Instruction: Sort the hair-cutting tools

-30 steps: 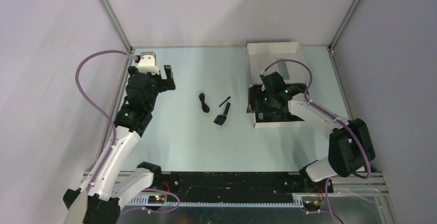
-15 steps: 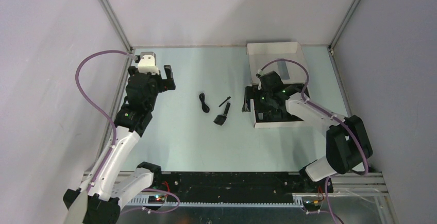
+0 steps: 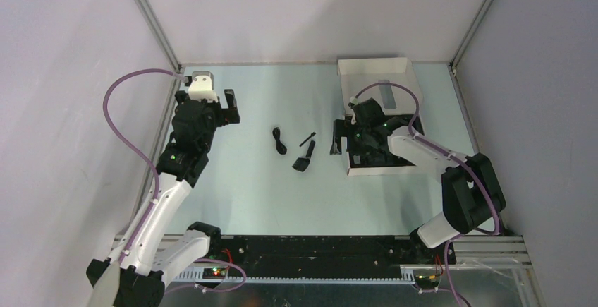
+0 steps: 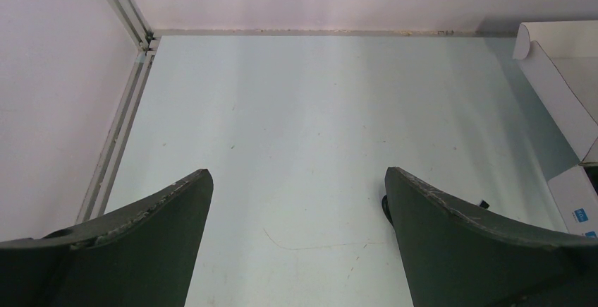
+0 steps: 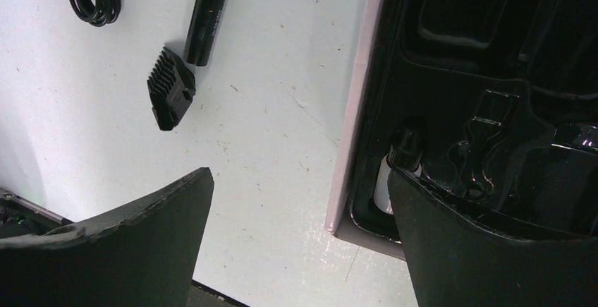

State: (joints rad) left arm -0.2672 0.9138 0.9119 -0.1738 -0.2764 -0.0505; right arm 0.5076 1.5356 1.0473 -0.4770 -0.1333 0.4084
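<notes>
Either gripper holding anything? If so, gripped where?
Nothing held. The left gripper is open over the table; the right gripper is open above the left edge of the box, nothing between its fingers.

The pale blue-green table [image 3: 247,180] carries a small cluster near its middle. A black coiled cord [image 3: 280,140] lies on the left, with a thin black stick-brush [image 3: 307,140] apart to its right. Just nearer the arms, a black hair clipper [image 3: 308,152] lies flat, a black comb attachment [image 5: 171,88] touching its near end. To their right sits an open white cardboard box [image 3: 374,171], its lid flap toward the far wall.
</notes>
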